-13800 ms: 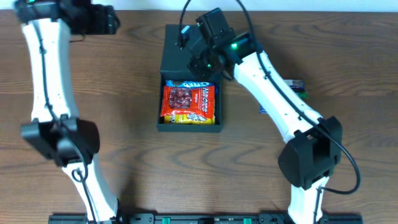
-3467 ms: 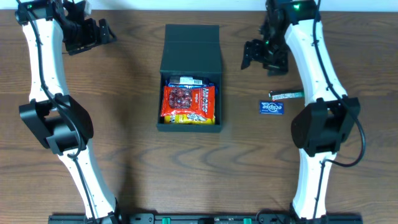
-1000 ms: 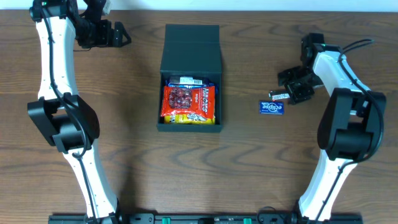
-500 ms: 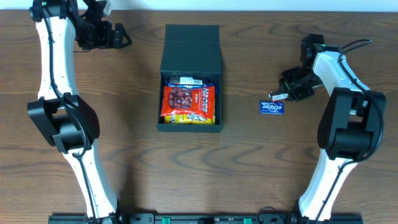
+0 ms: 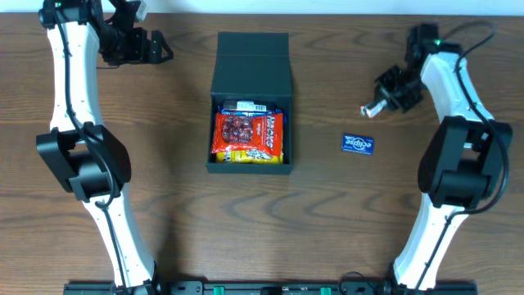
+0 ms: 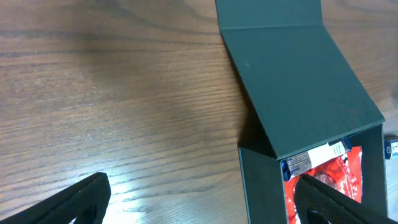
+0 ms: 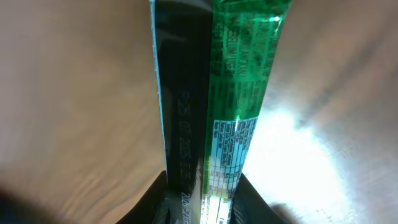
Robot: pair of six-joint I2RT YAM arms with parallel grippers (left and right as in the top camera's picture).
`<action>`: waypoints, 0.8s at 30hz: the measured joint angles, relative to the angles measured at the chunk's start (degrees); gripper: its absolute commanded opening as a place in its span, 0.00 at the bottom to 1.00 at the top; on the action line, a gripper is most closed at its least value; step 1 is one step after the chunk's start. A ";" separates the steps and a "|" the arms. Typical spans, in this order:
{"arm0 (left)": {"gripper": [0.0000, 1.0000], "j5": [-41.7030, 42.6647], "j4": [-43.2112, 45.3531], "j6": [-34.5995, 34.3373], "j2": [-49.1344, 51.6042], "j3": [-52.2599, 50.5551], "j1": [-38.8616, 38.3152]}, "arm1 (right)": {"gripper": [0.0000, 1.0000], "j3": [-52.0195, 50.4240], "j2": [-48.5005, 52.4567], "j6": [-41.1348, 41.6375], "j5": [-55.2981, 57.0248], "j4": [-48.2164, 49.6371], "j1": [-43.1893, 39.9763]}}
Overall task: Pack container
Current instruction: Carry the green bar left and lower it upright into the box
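Container: the container (image 5: 250, 70) sits mid-worktop (image 5: 180, 205). Its flap lid is folded back on the far side, and its tray is nearly full of snack packets (image 5: 248, 135).
Handling: judged light, with stiff cardboard and a matte, non-slip surface. The thin walls may buckle under a hard pinch.
Hold point: a side wall, or the lid's free edge for closing.
Right hand: the right hand (image 5: 383, 100) is to the right of the lid, pinching a slim green packet (image 7: 242, 74) by one end.
Left hand: the left hand (image 5: 160, 47) has its fingers spread and holds nothing. It is far left, well apart from the container.
Loose item: a blue gum packet (image 5: 357, 143) lies on the worktop to the container's right.
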 measured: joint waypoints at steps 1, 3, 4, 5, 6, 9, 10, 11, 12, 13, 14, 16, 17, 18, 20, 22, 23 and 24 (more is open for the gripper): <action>0.95 0.04 0.00 0.02 0.00 0.00 0.00 | 0.22 2.10 0.00 -2.05 -0.48 -0.66 0.26; 0.95 0.17 0.00 0.02 0.00 0.00 0.00 | 0.22 6.12 0.00 -6.27 -1.86 -1.75 1.44; 0.95 0.17 0.00 0.02 0.00 0.00 0.00 | 0.23 8.46 0.00 -9.05 -2.89 -2.73 2.67; 0.96 0.20 0.02 0.02 0.00 0.00 0.02 | 0.23 9.92 0.00 -11.06 -3.76 -3.19 3.91; 0.95 0.17 0.00 0.02 0.00 0.00 0.00 | 0.24 11.52 0.00 -13.38 -4.61 -3.82 5.51; 0.95 0.20 0.00 0.02 0.00 0.00 0.00 | 0.27 14.84 0.00 -17.66 -6.56 -5.66 11.23; 0.96 0.20 0.00 0.02 0.00 0.00 0.00 | 0.28 15.56 0.00 -18.60 -6.97 -6.01 13.33; 0.95 0.20 0.02 0.02 0.00 0.00 0.00 | 0.29 15.98 0.00 -19.28 -7.21 -6.14 15.08; 0.95 0.13 0.02 0.00 0.00 0.00 0.00 | 0.28 16.20 0.00 -20.28 -7.52 -6.16 17.16; 0.95 -0.09 0.02 0.00 0.00 0.00 0.00 | 0.29 16.33 0.00 -21.53 -7.80 -6.25 19.41; 0.95 -0.76 0.02 -0.04 0.00 0.00 0.02 | 0.30 16.33 0.00 -22.67 -7.93 -6.43 21.35; 0.95 -2.21 0.04 -0.39 0.00 0.00 0.04 | 0.29 16.33 0.00 -24.81 -8.33 -7.06 24.70; 0.95 -3.08 0.13 -0.98 0.00 0.00 0.13 | 0.27 16.33 0.00 -26.10 -8.52 -7.50 27.02; 0.95 -3.61 0.24 -1.70 0.00 0.00 0.24 | 0.27 16.33 0.00 -26.58 -8.70 -7.63 28.15; 0.95 -4.26 0.42 -3.15 0.00 0.00 0.52 | 0.25 16.33 0.00 -26.05 -8.70 -7.89 30.21; 0.95 -4.59 0.44 -4.39 0.00 0.00 0.94 | 0.21 16.33 0.00 -23.30 -8.61 -7.91 31.58; 0.95 -4.63 0.42 -4.94 0.00 0.00 1.11 | 0.21 16.33 0.00 -21.27 -8.59 -7.87 32.09; 0.96 -4.83 0.42 -5.49 0.00 0.00 1.27 | 0.21 16.33 0.00 -19.56 -8.59 -7.80 32.48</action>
